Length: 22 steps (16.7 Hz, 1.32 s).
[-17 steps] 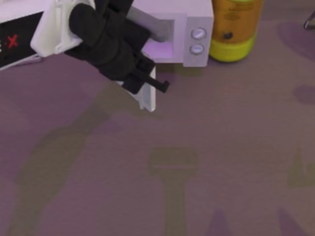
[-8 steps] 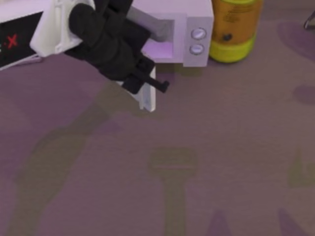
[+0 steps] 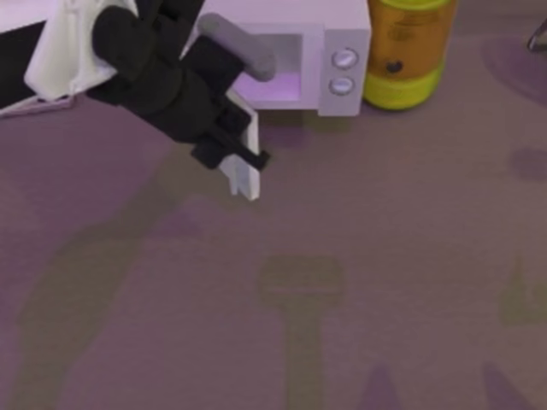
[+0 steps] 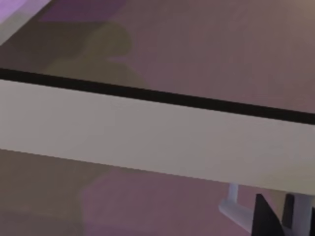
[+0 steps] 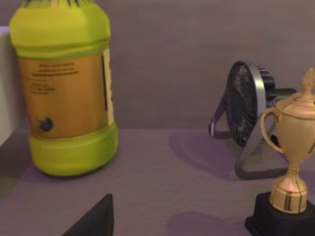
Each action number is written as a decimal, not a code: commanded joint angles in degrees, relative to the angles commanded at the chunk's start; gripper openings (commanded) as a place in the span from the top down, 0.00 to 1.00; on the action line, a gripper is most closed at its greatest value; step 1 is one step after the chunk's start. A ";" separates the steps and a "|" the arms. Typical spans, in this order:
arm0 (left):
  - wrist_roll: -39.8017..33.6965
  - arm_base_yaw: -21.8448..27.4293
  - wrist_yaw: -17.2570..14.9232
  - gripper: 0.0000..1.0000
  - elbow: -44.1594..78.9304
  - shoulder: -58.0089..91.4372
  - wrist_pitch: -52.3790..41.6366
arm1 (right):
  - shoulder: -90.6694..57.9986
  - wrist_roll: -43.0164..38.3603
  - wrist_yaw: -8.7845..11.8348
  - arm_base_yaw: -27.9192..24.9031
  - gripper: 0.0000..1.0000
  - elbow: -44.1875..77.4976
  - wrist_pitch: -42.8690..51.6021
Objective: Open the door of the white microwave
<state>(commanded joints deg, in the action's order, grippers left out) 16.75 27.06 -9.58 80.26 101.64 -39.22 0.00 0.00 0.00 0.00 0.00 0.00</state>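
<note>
The white microwave (image 3: 342, 34) stands at the back of the table, its lit purple inside (image 3: 278, 84) exposed. Its door (image 3: 248, 178) is swung out towards the front and shows edge-on as a narrow white slab. My left gripper (image 3: 246, 154) is black and sits right at the door's free end, shut on the door's handle. In the left wrist view the door (image 4: 147, 132) crosses the picture as a broad white band, with the pale handle (image 4: 236, 209) beside my left gripper (image 4: 278, 216). My right gripper (image 5: 98, 221) is parked out of the top view.
A yellow-green jar (image 3: 406, 51) with an orange label stands right of the microwave, touching or nearly touching it; the right wrist view shows the jar (image 5: 66, 93) too. A small grey fan (image 5: 246, 113) and a gold trophy (image 5: 293, 147) stand farther right.
My left gripper has moved left and slightly to the front with the handle, and the door's free end has swung left with it, so the door stands wider open.
</note>
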 joint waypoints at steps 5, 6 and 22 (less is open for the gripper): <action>1.68 -0.65 -0.83 1.00 -0.78 -0.39 -0.29 | 0.00 0.00 0.00 0.00 0.00 0.00 0.00; 1.68 -0.65 -0.83 1.00 -0.78 -0.39 -0.29 | 0.00 0.00 0.00 0.00 0.00 0.00 0.00; 1.68 -0.65 -0.83 1.00 -0.78 -0.39 -0.29 | 0.00 0.00 0.00 0.00 0.00 0.00 0.00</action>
<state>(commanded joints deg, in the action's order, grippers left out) 18.43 26.41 -10.41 79.48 101.24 -39.51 0.00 0.00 0.00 0.00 0.00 0.00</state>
